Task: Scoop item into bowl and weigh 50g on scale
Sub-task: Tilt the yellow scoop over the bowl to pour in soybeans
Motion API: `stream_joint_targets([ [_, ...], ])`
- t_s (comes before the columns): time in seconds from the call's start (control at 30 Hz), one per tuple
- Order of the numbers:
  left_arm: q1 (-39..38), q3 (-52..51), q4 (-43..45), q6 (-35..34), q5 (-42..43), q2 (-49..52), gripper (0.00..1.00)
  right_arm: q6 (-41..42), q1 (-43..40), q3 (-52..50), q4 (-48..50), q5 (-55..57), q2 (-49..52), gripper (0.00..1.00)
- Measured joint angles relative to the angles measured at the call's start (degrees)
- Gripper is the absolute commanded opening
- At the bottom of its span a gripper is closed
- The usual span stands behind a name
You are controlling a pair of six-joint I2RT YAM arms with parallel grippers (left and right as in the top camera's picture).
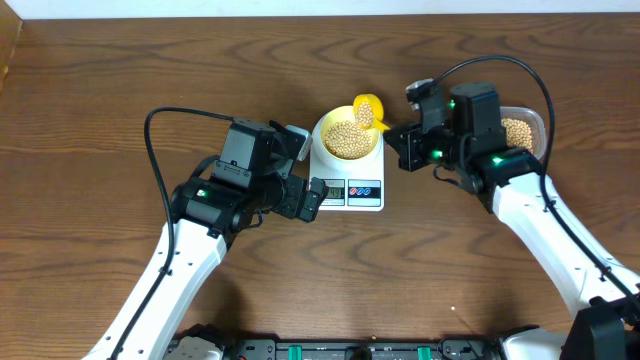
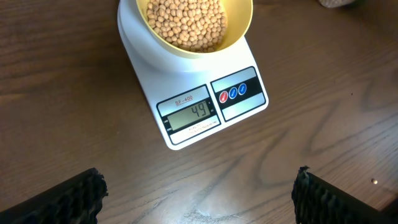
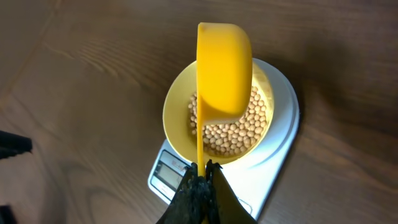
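The white scale [image 1: 362, 189] stands at the table's middle, its display [image 2: 191, 114] reading 49. The pale yellow bowl [image 1: 325, 130] sits on it, filled with tan beans [image 1: 346, 139]; it also shows in the left wrist view [image 2: 239, 28] and the right wrist view [image 3: 177, 121]. My right gripper [image 3: 203, 169] is shut on the handle of a yellow scoop [image 3: 224, 68], tipped on its side over the bowl. In the overhead view the scoop [image 1: 369, 110] is at the bowl's far right rim. My left gripper [image 2: 196, 196] is open and empty, just left of the scale.
A clear plastic tub [image 1: 524, 130] with more beans stands at the right, behind my right arm. Cables trail from both arms. The table's front edge holds a dark rail.
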Motion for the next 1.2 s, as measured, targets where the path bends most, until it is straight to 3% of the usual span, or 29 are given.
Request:
stream_joint_targets([
  [0.73, 0.0, 0.0, 0.0, 0.0, 0.0, 0.0, 0.98, -7.7, 2.2, 0.0, 0.0, 7.3, 0.0, 0.01],
  [1.2, 0.0, 0.0, 0.0, 0.0, 0.0, 0.0, 0.98, -7.5, 2.2, 0.0, 0.2, 8.0, 0.0, 0.01],
])
